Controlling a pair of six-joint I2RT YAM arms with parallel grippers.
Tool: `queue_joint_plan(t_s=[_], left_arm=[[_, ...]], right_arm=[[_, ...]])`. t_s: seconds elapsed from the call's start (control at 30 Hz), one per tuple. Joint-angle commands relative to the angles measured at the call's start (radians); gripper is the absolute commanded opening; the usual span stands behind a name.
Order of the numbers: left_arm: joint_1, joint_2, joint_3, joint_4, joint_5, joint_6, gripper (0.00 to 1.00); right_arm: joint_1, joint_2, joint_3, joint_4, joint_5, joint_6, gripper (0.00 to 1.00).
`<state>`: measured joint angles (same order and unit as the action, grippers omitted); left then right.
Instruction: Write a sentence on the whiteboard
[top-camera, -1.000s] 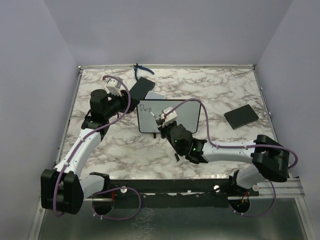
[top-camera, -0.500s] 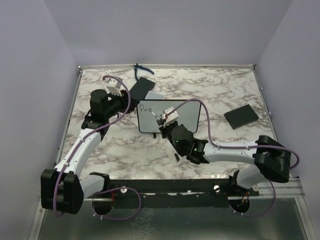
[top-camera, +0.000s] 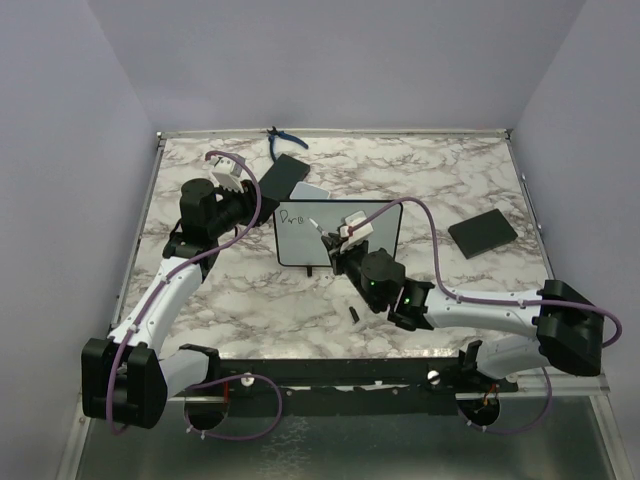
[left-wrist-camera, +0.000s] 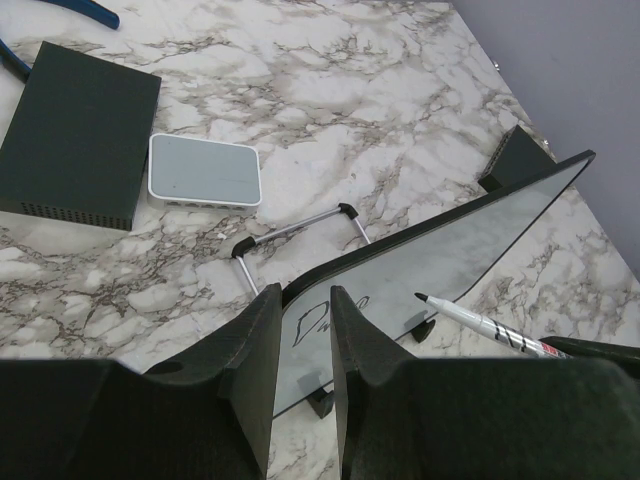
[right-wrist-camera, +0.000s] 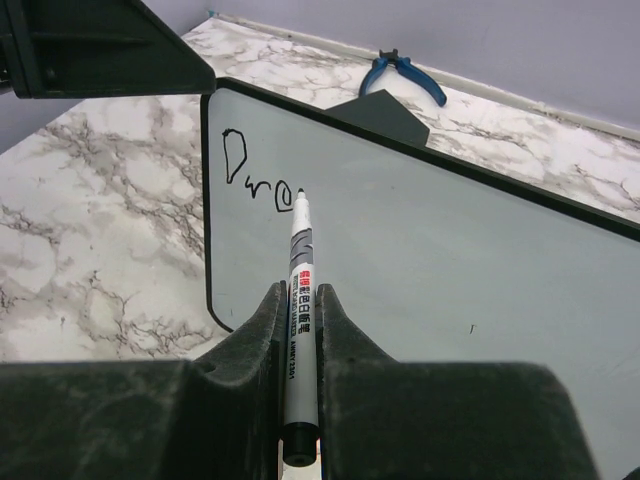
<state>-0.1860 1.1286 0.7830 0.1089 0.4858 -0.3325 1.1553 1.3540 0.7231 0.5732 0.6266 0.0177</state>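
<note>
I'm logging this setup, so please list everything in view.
Whiteboard: one, white, black frame, table centre.
Writing: one, dark, roughly "Dre", whiteboard's top left.
Marker: one, white and black, tip by the writing.
Black boxes: two, one behind the whiteboard, one at right.
Small box: one, grey-white, beside the rear black box.
Pliers: one, blue handles, back edge.
Table: one, marbled.
Left hand: black, at whiteboard's left edge.
Right hand: black, shut on marker.

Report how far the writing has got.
Done: the sentence reads only "Dre" on the whiteboard. In hand: right gripper holds the marker, tip by the last letter; left gripper grips the board's edge. Left: the remaining words.
</note>
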Motion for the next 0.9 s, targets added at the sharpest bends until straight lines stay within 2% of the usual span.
queue_joint_plan(t_s=[0.0,0.87], left_arm=[[-0.007,-0.023,-0.013,0.001,0.01,0.0,0.27],[-0.01,-0.023,-0.014,0.001,0.01,0.0,0.27]], right_arm=[[0.0,-0.006,-0.004,-0.032,0.025,0.002,0.0],[-0.017,0.066,0.026,0.044,0.032,-0.038,0.0]])
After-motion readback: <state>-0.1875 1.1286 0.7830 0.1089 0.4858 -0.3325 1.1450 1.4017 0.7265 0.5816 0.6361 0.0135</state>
